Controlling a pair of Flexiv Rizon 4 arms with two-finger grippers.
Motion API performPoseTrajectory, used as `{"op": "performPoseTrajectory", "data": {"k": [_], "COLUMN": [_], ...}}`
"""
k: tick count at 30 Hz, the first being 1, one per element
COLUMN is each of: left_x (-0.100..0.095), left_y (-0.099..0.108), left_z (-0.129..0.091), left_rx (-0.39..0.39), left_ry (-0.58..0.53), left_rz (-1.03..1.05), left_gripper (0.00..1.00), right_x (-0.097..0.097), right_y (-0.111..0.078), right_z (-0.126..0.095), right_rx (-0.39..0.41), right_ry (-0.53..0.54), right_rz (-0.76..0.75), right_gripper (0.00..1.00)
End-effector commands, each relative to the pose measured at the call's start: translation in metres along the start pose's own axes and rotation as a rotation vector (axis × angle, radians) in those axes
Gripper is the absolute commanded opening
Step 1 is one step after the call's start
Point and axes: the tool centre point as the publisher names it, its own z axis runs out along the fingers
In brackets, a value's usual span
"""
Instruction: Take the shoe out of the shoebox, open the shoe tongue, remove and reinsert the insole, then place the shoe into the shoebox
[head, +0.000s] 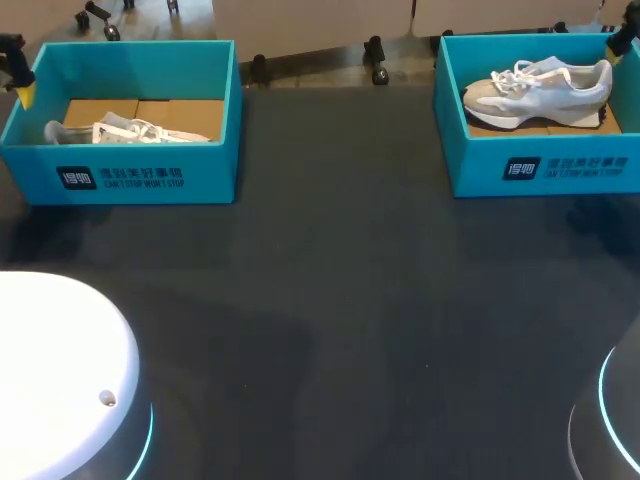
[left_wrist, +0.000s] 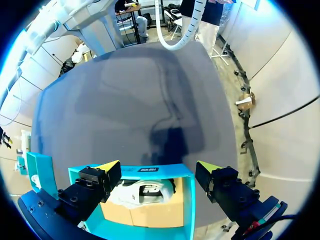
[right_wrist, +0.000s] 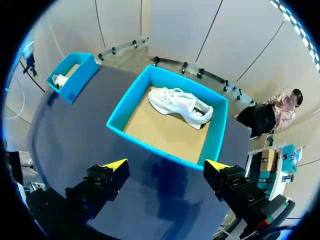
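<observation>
Two teal shoeboxes stand at the table's back corners. The left box (head: 150, 178) holds a white shoe (head: 130, 130), and the right box (head: 560, 168) holds a white and grey shoe (head: 540, 88) standing upright. My left gripper (left_wrist: 159, 167) hangs open above the left box (left_wrist: 187, 200), with its shoe (left_wrist: 145, 192) under and between the fingers, untouched. My right gripper (right_wrist: 166, 165) is open in front of the right box (right_wrist: 155, 147); the shoe (right_wrist: 180, 105) lies ahead of it. In the head view only parts of the grippers show at the far edges.
The dark table (head: 330, 300) stretches between and in front of the boxes. The arms' rounded bases sit at the front left (head: 60, 370) and front right (head: 620, 410). The right wrist view also takes in the other box (right_wrist: 75, 75) far ahead.
</observation>
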Motion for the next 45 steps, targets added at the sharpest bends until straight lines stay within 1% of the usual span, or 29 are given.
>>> {"op": "performPoseTrajectory", "data": {"k": [1,5,8,14,20,22,24,27,33,35,37,45], "left_x": [0.000,0.000,0.000,0.000,0.000,0.000,0.000,0.000,0.000,0.000,0.000,0.000], "left_y": [0.000,0.000,0.000,0.000,0.000,0.000,0.000,0.000,0.000,0.000,0.000,0.000], "left_z": [0.000,0.000,0.000,0.000,0.000,0.000,0.000,0.000,0.000,0.000,0.000,0.000], "left_rx": [-0.001,-0.001,-0.001,-0.001,-0.001,-0.001,-0.001,-0.001,-0.001,-0.001,-0.001,-0.001], "left_ry": [0.002,0.002,0.002,0.002,0.002,0.002,0.002,0.002,0.002,0.002,0.002,0.002], "left_rz": [0.000,0.000,0.000,0.000,0.000,0.000,0.000,0.000,0.000,0.000,0.000,0.000], "left_gripper": [1.00,1.00,1.00,1.00,1.00,1.00,1.00,1.00,1.00,1.00,1.00,1.00], "right_x": [-0.016,-0.032,-0.045,-0.069,-0.086,-0.089,-0.084,-0.084,-0.087,-0.088,-0.093,-0.093], "right_y": [0.021,0.036,0.043,0.053,0.064,0.067,0.075,0.079,0.073,0.070,0.065,0.065], "right_z": [0.015,0.032,0.043,0.063,0.083,0.090,0.093,0.106,0.128,0.133,0.138,0.138], "right_rx": [0.023,0.010,0.002,-0.012,-0.015,-0.019,-0.020,-0.018,-0.013,-0.012,-0.043,-0.043], "right_ry": [0.019,0.022,0.019,0.019,0.033,0.039,0.048,0.069,0.079,0.059,0.004,0.004], "right_rz": [0.022,0.047,0.067,0.101,0.122,0.129,0.137,0.151,0.194,0.214,0.215,0.215], "right_gripper": [1.00,1.00,1.00,1.00,1.00,1.00,1.00,1.00,1.00,1.00,1.00,1.00]}}
